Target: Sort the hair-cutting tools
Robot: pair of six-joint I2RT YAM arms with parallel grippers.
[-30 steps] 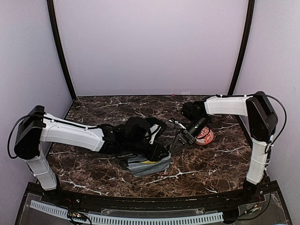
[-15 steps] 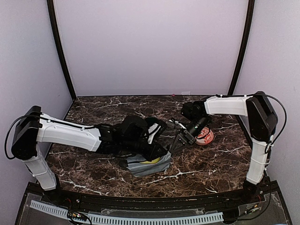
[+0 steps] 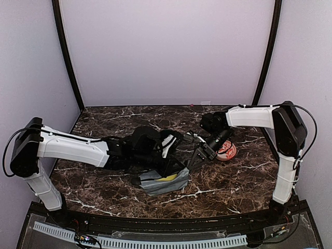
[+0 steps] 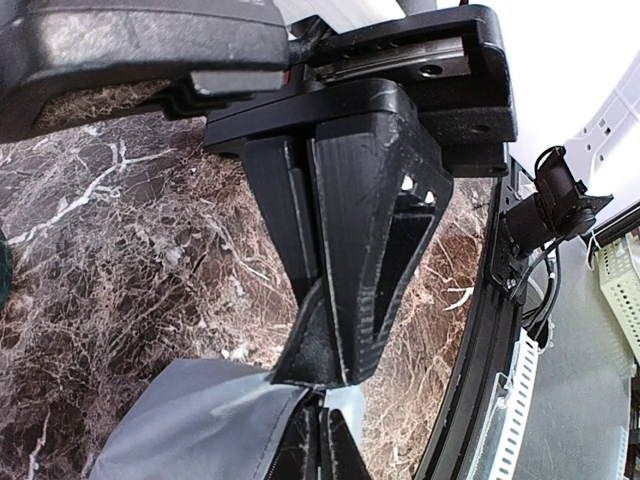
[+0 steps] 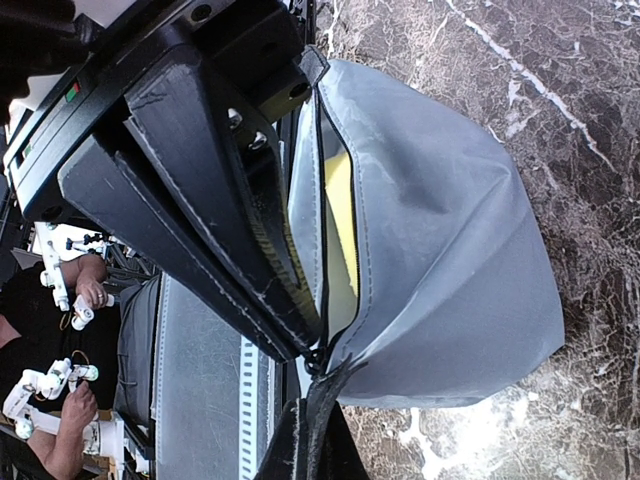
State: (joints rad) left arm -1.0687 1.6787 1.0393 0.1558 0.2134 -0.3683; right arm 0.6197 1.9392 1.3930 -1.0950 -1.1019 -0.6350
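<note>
Left gripper [image 4: 318, 378] and right gripper [image 5: 312, 350] apparently pinch one grey pouch [image 5: 445, 250].

pouch [image 5: 440, 250]: plain grey outside, yellow thing inside, dark zip edge. table [image 3: 104, 119]: dark brown marble, white veins. plate [image 3: 228, 151]: red-and-white pattern. my left gripper [image 4: 318, 372] and right gripper [image 5: 312, 430]: black all over. my arms [image 3: 72, 148]: white shells, black joints. walls [image 3: 166, 52]: pale lilac.
</note>
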